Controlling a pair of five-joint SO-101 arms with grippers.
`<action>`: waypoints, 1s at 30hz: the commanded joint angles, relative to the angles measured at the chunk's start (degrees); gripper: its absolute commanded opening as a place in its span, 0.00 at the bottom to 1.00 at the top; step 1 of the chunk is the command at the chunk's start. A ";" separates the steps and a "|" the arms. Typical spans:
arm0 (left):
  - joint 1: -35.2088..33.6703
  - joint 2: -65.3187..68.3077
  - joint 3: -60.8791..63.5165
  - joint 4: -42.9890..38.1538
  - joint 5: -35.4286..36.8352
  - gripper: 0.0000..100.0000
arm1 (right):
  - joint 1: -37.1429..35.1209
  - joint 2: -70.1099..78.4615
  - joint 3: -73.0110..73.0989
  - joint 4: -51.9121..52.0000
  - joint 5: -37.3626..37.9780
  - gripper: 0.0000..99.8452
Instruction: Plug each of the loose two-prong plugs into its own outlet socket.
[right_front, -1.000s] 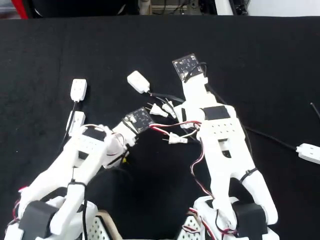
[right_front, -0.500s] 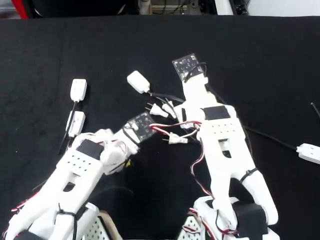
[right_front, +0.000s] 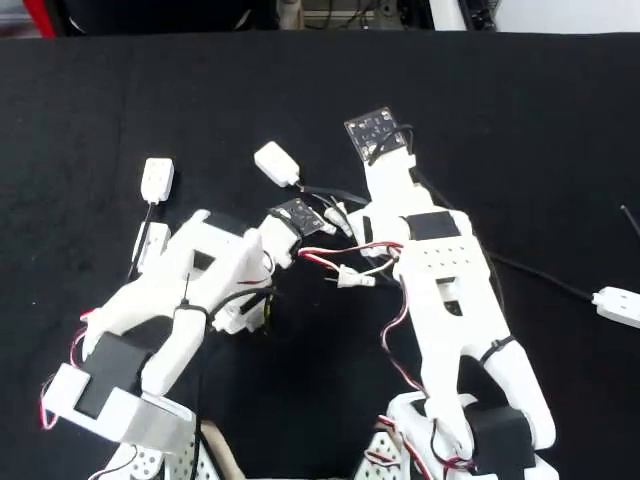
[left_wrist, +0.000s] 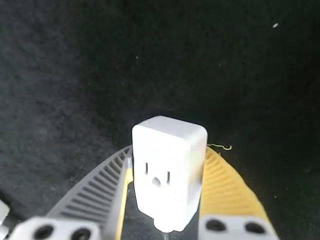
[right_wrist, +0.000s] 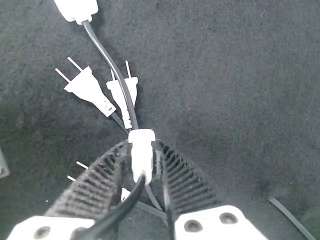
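Note:
My left gripper (left_wrist: 167, 150) is shut on a white outlet socket (left_wrist: 169, 170), held with its slotted face toward the wrist camera. My right gripper (right_wrist: 142, 147) is shut on a white two-prong plug (right_wrist: 142, 152) whose black cord runs back along the fingers. Just beyond it lie two loose plugs (right_wrist: 86, 89) (right_wrist: 121, 89), prongs pointing away. In the high view the left wrist (right_front: 295, 216) sits beside a loose plug (right_front: 336, 215), close to the right arm (right_front: 430, 260). Another plug (right_front: 350, 279) lies below, near red and white wires.
A corded socket (right_front: 277, 163) lies on the black table (right_front: 520, 120), also seen from the right wrist as socket (right_wrist: 75, 9). Two more sockets (right_front: 157, 178) (right_front: 150, 240) lie at the left, another (right_front: 617, 305) at the right edge. Black cords cross the middle.
The left arm has turned its wrist, its gripper staying almost in place. The right arm has kept still.

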 joint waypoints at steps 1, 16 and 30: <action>-2.95 0.09 -3.38 0.35 0.88 0.08 | 0.88 0.13 -0.48 -1.32 0.79 0.01; -5.49 -23.38 9.27 -4.22 0.79 0.23 | 0.88 0.13 -0.48 -1.32 1.67 0.01; 3.38 -48.62 32.84 -12.92 -1.14 0.27 | 0.88 0.13 -0.48 -1.32 1.67 0.01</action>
